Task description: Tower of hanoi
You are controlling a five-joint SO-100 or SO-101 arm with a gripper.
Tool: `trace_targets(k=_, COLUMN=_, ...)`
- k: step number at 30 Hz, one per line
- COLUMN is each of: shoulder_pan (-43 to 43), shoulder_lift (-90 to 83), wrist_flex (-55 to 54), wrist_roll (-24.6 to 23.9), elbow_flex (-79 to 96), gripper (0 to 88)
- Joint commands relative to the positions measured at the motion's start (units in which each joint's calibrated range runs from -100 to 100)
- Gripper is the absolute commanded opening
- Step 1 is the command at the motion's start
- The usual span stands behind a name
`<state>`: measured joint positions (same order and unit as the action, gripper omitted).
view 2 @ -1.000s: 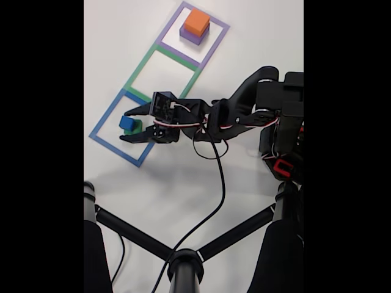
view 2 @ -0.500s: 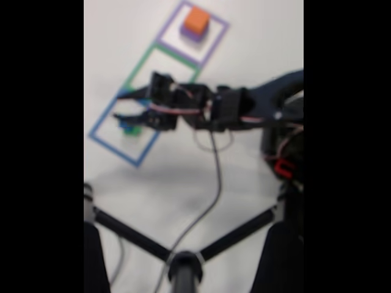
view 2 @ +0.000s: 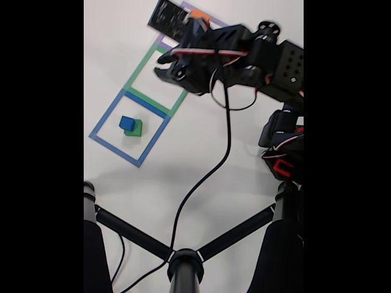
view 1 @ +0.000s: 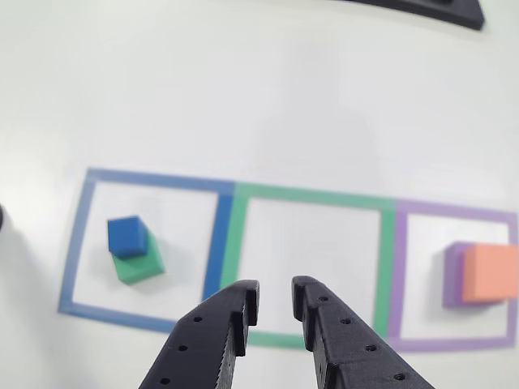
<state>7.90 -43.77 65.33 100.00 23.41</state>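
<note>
The small blue cube (view 1: 127, 235) sits skewed on the green block (view 1: 142, 266) inside the blue tape square (view 1: 81, 243). In the fixed view the blue cube (view 2: 127, 123) and the green block (view 2: 137, 129) lie left of centre. A salmon-orange block (view 1: 491, 272) rests on the flat purple block (view 1: 452, 275) in the purple tape square. My gripper (view 1: 276, 293) hovers over the near edge of the green tape square (view 1: 308, 196), fingers a little apart with nothing between them. In the fixed view my gripper (view 2: 162, 65) is raised, and the arm hides most of the orange block (view 2: 204, 14).
A black cable (view 2: 208, 171) trails from the arm across the white table. A black stand with three legs (view 2: 183, 262) fills the bottom of the fixed view. The arm's base (view 2: 282, 152) stands at the right. A dark object (view 1: 438, 10) lies at the far edge.
My gripper was around the blue cube on the green block; it has let go, lifted and swung towards the green and purple squares. The blue cube stays on the green block.
</note>
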Motion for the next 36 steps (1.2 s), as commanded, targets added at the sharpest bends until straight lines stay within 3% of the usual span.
trace_targets(k=1, shoulder_pan=-4.96, shoulder_lift=-2.14, wrist_flex=17.03, wrist_roll=-1.65, elbow_flex=-17.64, gripper=0.1)
trace_targets(k=7, shoulder_pan=-11.52, shoulder_lift=-1.02, wrist_flex=27.55, wrist_roll=-2.21, elbow_flex=-29.36, gripper=0.1)
trace_targets(k=18, shoulder_pan=-27.84, shoulder_lift=-2.7, wrist_flex=31.43, wrist_roll=0.0, elbow_flex=-29.09, gripper=2.3)
trace_targets(k=24, shoulder_pan=-32.8, shoulder_lift=-4.7, wrist_flex=25.93, wrist_roll=0.0, elbow_flex=-21.0, gripper=7.1)
trace_targets(k=29, shoulder_pan=-35.31, shoulder_lift=-7.35, wrist_flex=16.22, wrist_roll=0.0, elbow_flex=-9.92, gripper=19.9)
trace_targets(k=36, shoulder_pan=-36.15, shoulder_lift=-10.39, wrist_flex=0.27, wrist_roll=0.0, elbow_flex=6.98, gripper=21.4)
